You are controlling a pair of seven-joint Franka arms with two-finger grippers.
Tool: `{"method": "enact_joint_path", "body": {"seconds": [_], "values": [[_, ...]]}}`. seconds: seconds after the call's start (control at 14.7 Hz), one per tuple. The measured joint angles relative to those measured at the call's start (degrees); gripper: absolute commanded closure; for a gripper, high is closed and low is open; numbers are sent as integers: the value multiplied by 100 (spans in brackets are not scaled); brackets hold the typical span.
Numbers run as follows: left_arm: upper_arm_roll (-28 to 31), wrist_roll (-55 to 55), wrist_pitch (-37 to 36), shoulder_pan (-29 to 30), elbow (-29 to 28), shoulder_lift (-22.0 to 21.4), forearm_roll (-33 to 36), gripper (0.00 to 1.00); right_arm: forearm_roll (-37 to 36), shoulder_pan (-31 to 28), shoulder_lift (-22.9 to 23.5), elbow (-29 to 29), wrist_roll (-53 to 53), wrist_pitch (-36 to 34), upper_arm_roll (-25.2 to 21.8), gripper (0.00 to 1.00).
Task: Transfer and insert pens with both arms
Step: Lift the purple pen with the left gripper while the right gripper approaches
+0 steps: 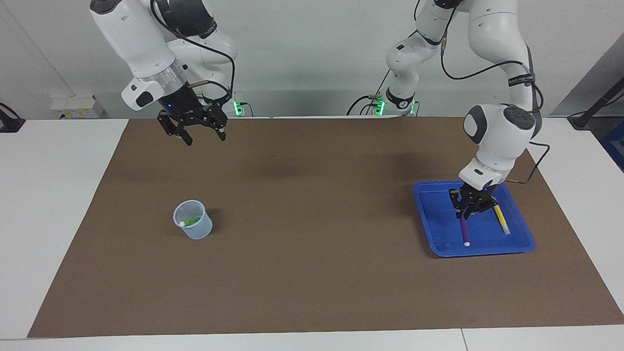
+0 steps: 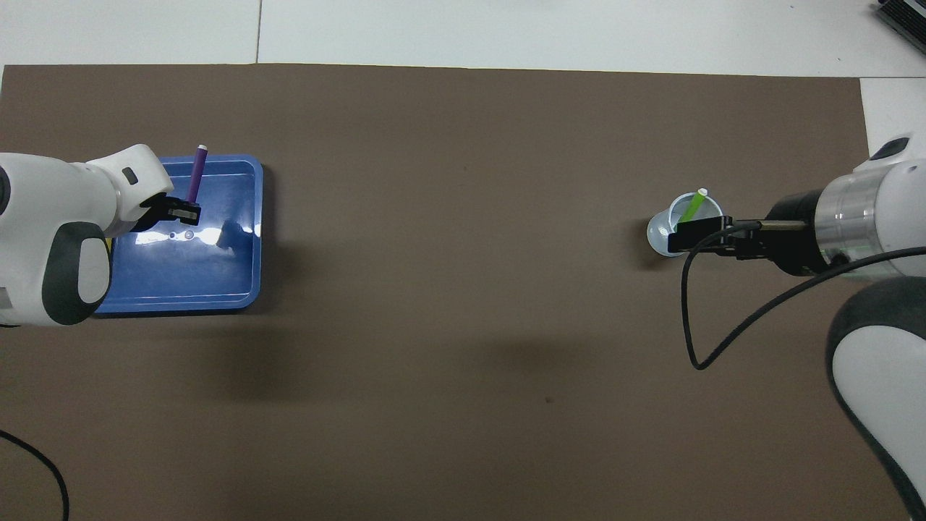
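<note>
**Left Gripper Pinches the Purple Pen Above the Tray**

We see the left gripper (image 1: 469, 213) above the blue tray (image 1: 438, 239), at the left arm's end of the table. Its two fingers are pressed together on the top end of the purple pen (image 1: 464, 231). The pen slants down from the fingers, and its white tip points away from the robots (whether that tip touches the tray floor, we cannot tell).

Just beside it lies the yellow pen (image 1: 501, 218), in the tray, a bit closer to the left arm's end of the table. Nothing is touching it.

The right gripper (image 1: 197, 131) hangs up in the air at the right arm's end of the table, over the brown mat (image 1: 312, 273). Its fingers are spread wide apart and hold nothing. That arm is moving.

The clear cup (image 1: 193, 219) stands on the mat. The lime green pen (image 1: 191, 221) leans inside it, white tip up.
</note>
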Motion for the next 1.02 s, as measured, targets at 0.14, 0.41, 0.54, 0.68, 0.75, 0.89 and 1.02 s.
{"method": "enact_joint_path", "body": {"seconds": [0.14,0.41,0.54,0.68,0.75,0.89,1.02], "values": [[-241,30,0,-12,5,1,-78,100,245,123,123,-137,-3,465,12,0],[-699,521,-5,-45,7,1,-778,100,577,484,626,-236,1,1404,23,0],[-908,903,-5,-49,12,1,-1164,100,781,663,947,-241,1,1895,25,0],[-1074,1249,-6,-54,34,1,-1320,100,833,872,1217,-241,132,2386,25,0],[-1141,1399,-6,-62,41,2,-1333,100,874,998,1341,-238,285,2657,28,0],[-1203,1690,-6,-140,56,5,-1344,100,1137,1255,1563,-234,489,3227,31,0],[-1242,1919,-5,-244,93,29,-1362,100,1490,1458,1744,-223,516,3748,30,0]]}}
